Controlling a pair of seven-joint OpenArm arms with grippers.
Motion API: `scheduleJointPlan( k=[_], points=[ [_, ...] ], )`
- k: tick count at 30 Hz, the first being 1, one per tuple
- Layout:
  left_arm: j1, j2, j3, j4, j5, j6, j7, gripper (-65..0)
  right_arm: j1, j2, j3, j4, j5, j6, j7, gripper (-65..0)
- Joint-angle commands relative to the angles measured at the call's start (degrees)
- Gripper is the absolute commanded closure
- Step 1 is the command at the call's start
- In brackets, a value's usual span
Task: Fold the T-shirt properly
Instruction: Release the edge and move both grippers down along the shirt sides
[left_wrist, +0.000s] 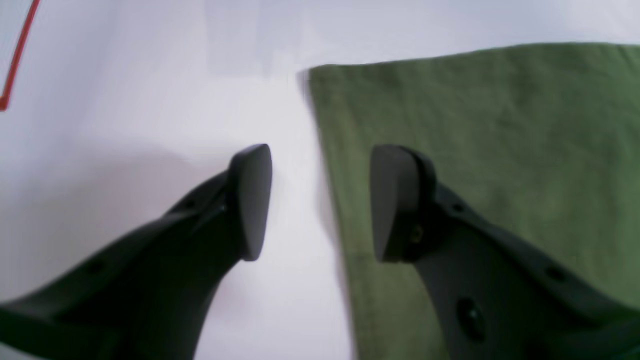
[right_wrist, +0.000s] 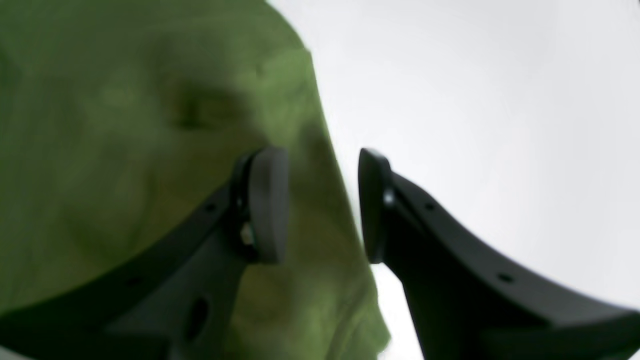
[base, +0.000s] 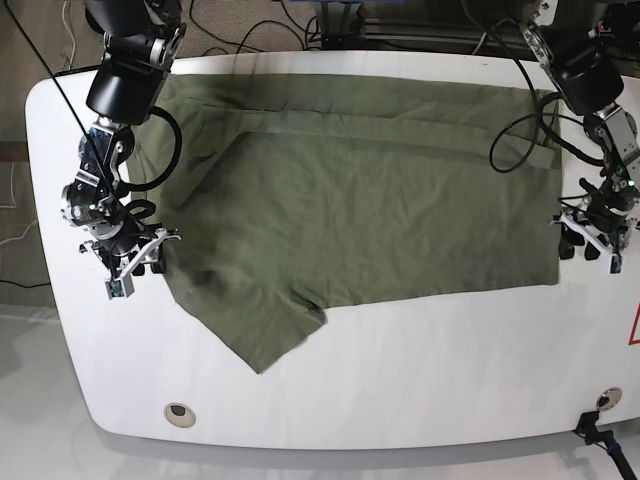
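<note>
The olive-green T-shirt (base: 380, 200) lies spread on the white table (base: 420, 390), with one sleeve pointing toward the front left. My left gripper (base: 592, 250) hovers at the shirt's right edge. In the left wrist view it (left_wrist: 320, 200) is open, one finger over bare table and the other over the T-shirt (left_wrist: 500, 125), just below a shirt corner. My right gripper (base: 138, 272) sits at the shirt's left edge by the sleeve. It (right_wrist: 322, 205) is open, straddling the edge of the T-shirt (right_wrist: 125, 125), and nothing is pinched.
A red line (left_wrist: 17, 55) marks the table beyond the left gripper, also showing as a red mark (base: 634, 340) at the right edge. A round hole (base: 178, 411) sits near the front left. Cables (base: 520, 130) trail over the shirt's back right.
</note>
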Motion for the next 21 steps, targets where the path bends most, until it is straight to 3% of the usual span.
scheduleJointPlan(
  k=[1,4,9,21],
  points=[
    [-2.0,-1.2,-0.1,-0.2,-1.1,-0.3,-1.6,-30.2,2.6,1.6,0.0,-1.5,1.0,0.1,2.8,-23.4],
    [-4.7,-2.7,-0.1,-4.9,-1.2,-0.2,-2.2,-30.2,5.9,2.3,0.0,-6.9,1.0,0.1,3.2,-23.4],
    [-5.9,-3.4,0.1,-10.8,-1.0,-0.2,-8.8,-30.2,10.0,2.3,0.0,-12.1,1.0,0.1,4.5,-23.5],
    [-10.8,-3.5,-0.2,-19.4,-1.4,-0.3,-10.0,-30.5,14.7,2.7,0.0,-23.3,1.3,0.1,8.1,-24.3]
  ],
)
